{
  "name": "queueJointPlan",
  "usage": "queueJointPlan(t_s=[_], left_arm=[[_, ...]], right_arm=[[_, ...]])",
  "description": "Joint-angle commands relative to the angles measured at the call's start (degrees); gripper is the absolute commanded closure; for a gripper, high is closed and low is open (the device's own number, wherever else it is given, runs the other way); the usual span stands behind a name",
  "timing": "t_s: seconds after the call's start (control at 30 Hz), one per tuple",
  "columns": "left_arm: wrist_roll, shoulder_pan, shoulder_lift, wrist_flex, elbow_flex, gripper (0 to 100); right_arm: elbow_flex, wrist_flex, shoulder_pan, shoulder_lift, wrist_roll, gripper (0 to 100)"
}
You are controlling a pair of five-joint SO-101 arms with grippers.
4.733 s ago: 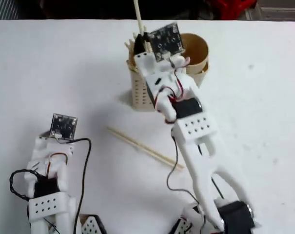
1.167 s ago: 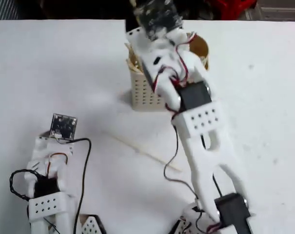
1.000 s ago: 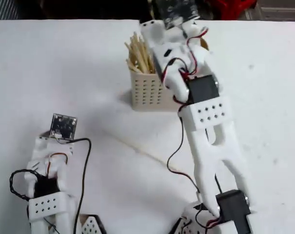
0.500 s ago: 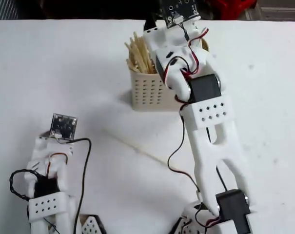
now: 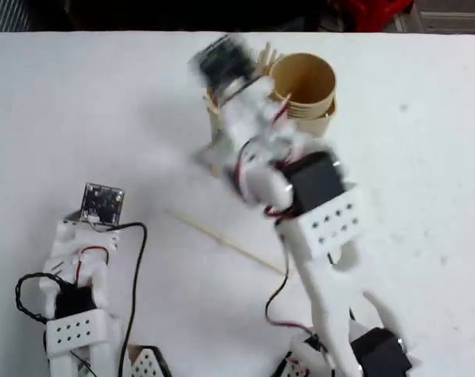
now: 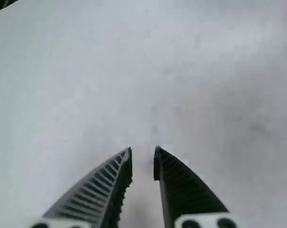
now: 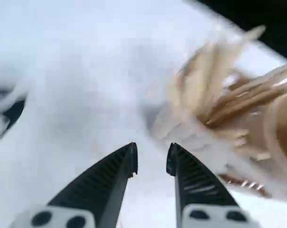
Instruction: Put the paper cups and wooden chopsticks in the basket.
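Stacked tan paper cups (image 5: 303, 85) stand upright in a white perforated basket (image 7: 205, 137) holding bundled wooden chopsticks (image 5: 264, 56); one loose chopstick (image 5: 229, 244) lies on the white surface (image 5: 104, 102).

**White rig, tan cups, blond sticks**

I see a plain white tabletop (image 5: 80, 102). The paper cups (image 5: 304, 82) are tan, the basket (image 5: 214, 119) cream, the chopsticks (image 7: 219, 90) pale blond wood. The right arm (image 5: 323, 259) and left arm (image 5: 76, 290) are white with black motors and red wires. The jaws are black and finely ribbed.
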Motion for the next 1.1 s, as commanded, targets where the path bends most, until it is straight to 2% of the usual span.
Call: queueJointPlan(t_s=[0.0,0.07,0.23,0.37,0.5,0.7,1.0,1.07], left_arm=[[0.4,0.7,-0.5,-1.1,-0.3,91],[0.4,0.7,-0.5,-1.1,-0.3,91],[0.4,0.7,-0.5,-1.1,-0.3,91],[0.4,0.7,-0.5,-1.1,-0.3,91],[0.4,0.7,-0.5,-1.1,-0.3,91],[0.4,0.7,-0.5,-1.1,-0.3,91],[0.4,0.7,-0.5,-1.1,-0.3,91],[0.4,0.7,-0.5,-1.1,-0.3,91]], right_arm=[[9.2,2.6,-6.3,-1.8,7.3,88.3],[19.5,-3.2,-8.0,-2.1,7.7,88.3],[42.6,-26.2,-8.3,-1.7,8.2,88.0],[51.4,-37.4,-8.0,-1.6,9.4,87.8],[51.6,-40.3,-4.3,1.1,10.5,86.8],[51.3,-46.1,-2.9,10.0,10.8,76.8],[51.3,-49.4,-2.9,17.5,13.0,77.3],[51.3,-49.3,-2.8,17.7,13.0,80.0]])
